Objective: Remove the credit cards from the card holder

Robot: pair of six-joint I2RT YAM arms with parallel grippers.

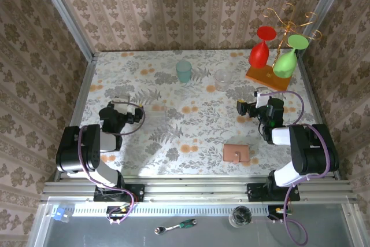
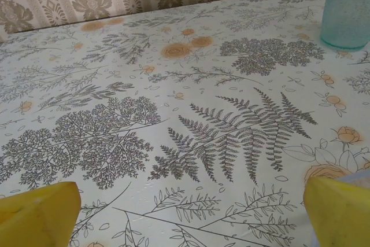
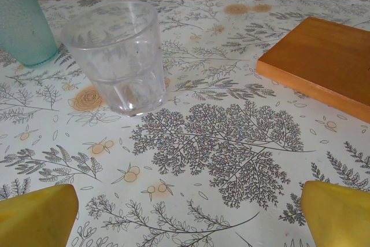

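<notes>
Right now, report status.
Left fingers open, empty. Right fingers open, empty. Card holder folded shut, flat near the right arm, untouched. Clear glass ahead of right fingers, away from holder.

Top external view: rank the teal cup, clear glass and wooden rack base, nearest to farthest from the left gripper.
From the left gripper:
1. Teal cup, far centre.
2. Clear glass, right of the cup.
3. Wooden rack base, far right corner.
</notes>
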